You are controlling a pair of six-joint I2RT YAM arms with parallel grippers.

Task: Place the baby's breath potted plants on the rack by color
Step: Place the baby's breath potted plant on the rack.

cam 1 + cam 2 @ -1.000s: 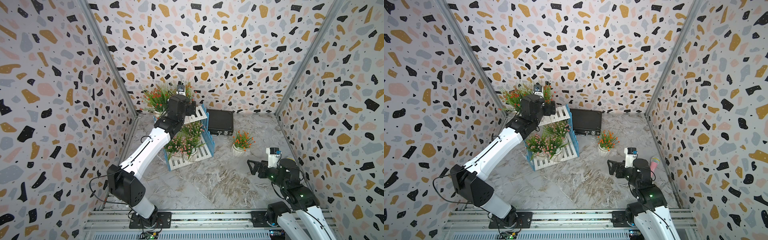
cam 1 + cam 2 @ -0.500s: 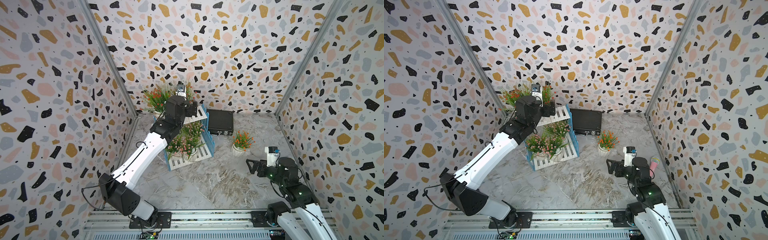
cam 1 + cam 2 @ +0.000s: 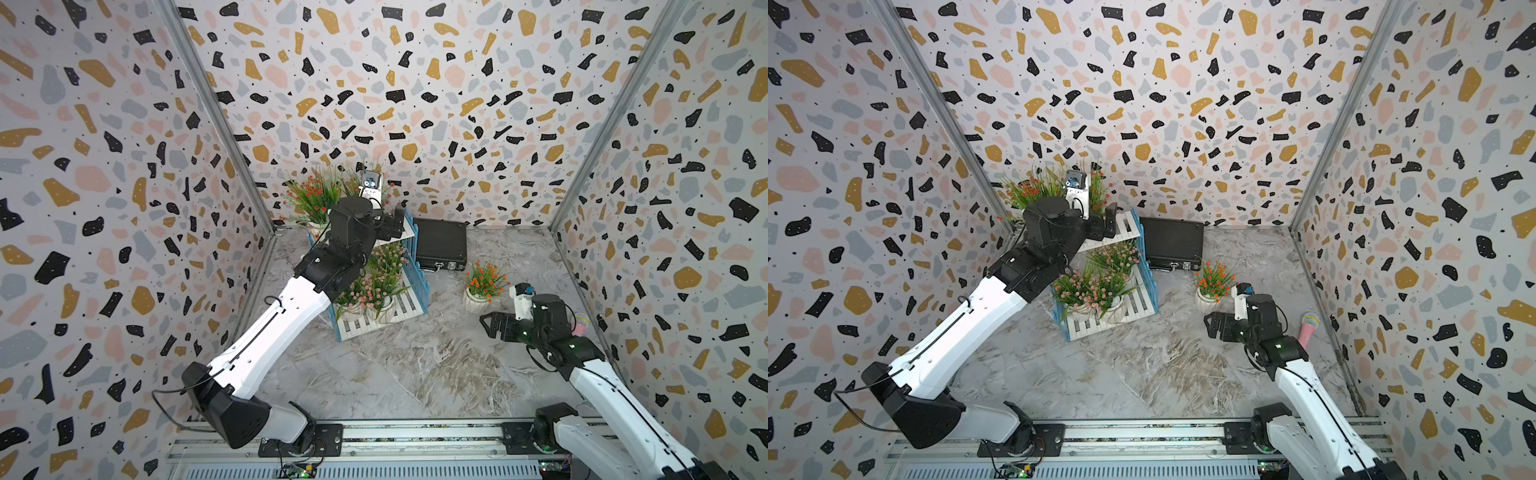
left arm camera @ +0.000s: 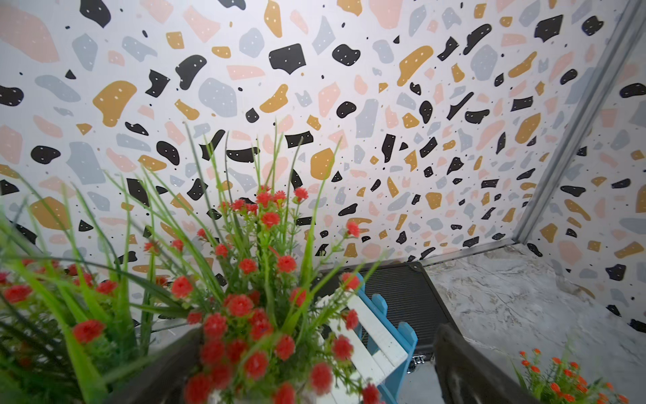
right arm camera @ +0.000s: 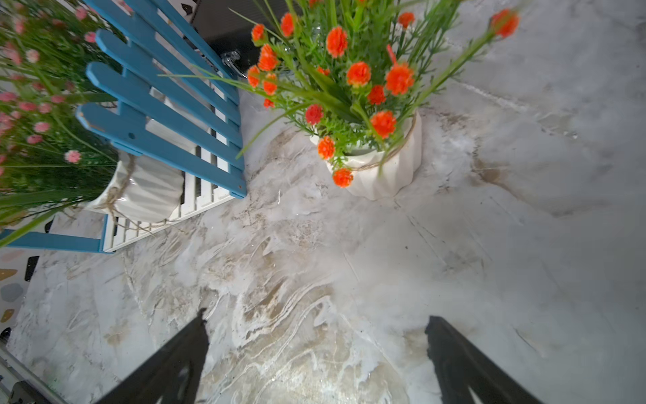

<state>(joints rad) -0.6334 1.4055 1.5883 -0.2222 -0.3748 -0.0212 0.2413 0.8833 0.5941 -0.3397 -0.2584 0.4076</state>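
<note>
Right hand spread above open marble floor, orange-red plant near.

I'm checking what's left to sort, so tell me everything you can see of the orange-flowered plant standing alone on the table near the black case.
The orange-flowered plant has thin green leaves and small round orange-red blossoms, plastic-looking, rising from a white ribbed pot with twine around its neck. It stands upright on the marble-patterned table, off to the side of the rack and near the black case. The open right gripper is close but apart; only the table seems to touch it.
</note>
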